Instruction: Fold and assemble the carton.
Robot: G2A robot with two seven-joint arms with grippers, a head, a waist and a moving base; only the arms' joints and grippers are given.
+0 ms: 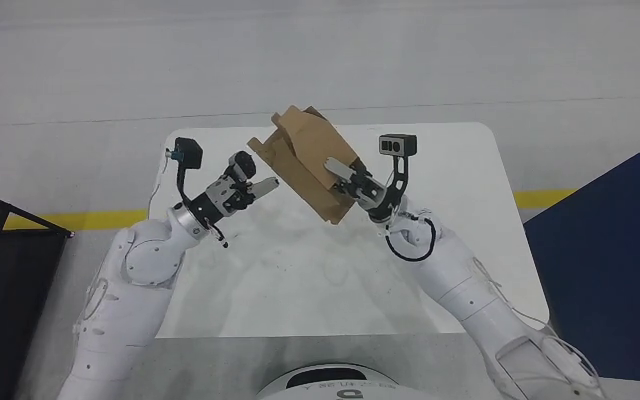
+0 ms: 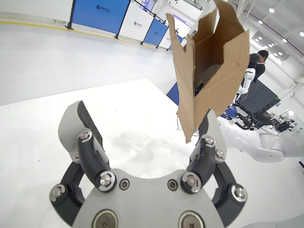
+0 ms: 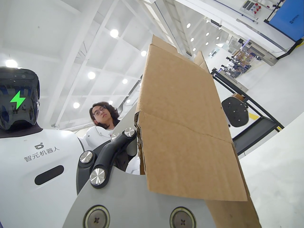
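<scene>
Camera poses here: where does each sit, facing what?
Top view: overhead, looking down at the table; left gripper and right gripper show.
Left wrist view: behind its own open jaws, facing the carton.
Right wrist view: under the clamped carton, tilted toward the ceiling; own jaws show.
All three share the carton.

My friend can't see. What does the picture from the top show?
A brown carton, partly unfolded, is held tilted above the white table by the right pincer. The left pincer is open beside it.
</scene>
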